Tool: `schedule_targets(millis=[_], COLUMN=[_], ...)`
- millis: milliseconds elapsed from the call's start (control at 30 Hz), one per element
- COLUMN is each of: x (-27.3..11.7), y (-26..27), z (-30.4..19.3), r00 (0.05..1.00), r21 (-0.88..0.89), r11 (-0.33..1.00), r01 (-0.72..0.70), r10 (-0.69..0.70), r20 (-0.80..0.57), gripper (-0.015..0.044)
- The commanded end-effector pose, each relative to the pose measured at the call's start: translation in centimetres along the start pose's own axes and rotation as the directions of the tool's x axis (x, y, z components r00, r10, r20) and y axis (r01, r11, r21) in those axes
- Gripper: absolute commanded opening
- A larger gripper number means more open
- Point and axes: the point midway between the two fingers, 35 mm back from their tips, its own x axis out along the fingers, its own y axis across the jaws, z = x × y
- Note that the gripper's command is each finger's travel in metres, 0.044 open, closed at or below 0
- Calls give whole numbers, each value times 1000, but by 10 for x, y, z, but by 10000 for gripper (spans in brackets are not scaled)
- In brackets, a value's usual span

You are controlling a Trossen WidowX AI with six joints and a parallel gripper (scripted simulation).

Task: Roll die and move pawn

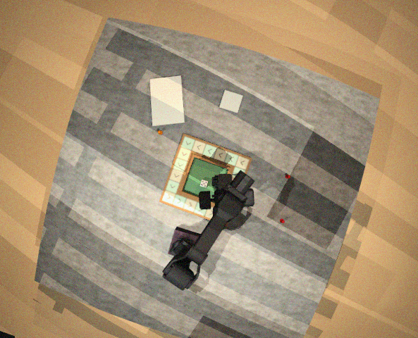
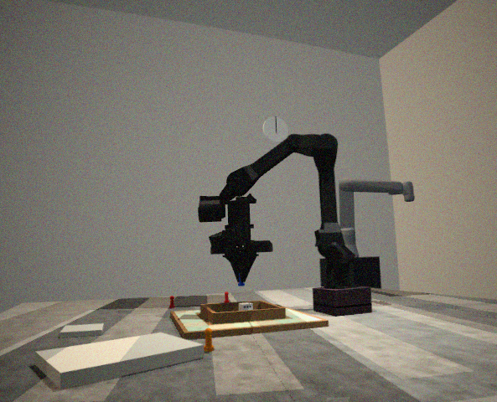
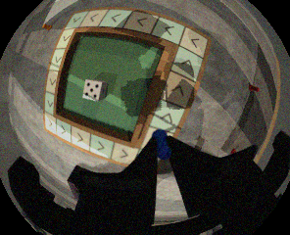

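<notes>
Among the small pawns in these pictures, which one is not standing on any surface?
The blue pawn: it is held in the black claw, above the board. The orange pawn and both red ones stand on the table.
</notes>
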Motion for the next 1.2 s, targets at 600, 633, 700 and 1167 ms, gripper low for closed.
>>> schedule_targets(millis=[600,633,700,1167], x=[45,46,48,57], y=[-21,-21,-21,-23], z=[-1,-1,-1,-1], r00=[1000,1000,1000,1000], r21=[-11,-11,-11,-8], r11=[1000,1000,1000,1000], r01=[3,3,3,9], r10=[-3,-3,-3,-9], r20=[12,12,12,12], gripper=[0,0,0,131])
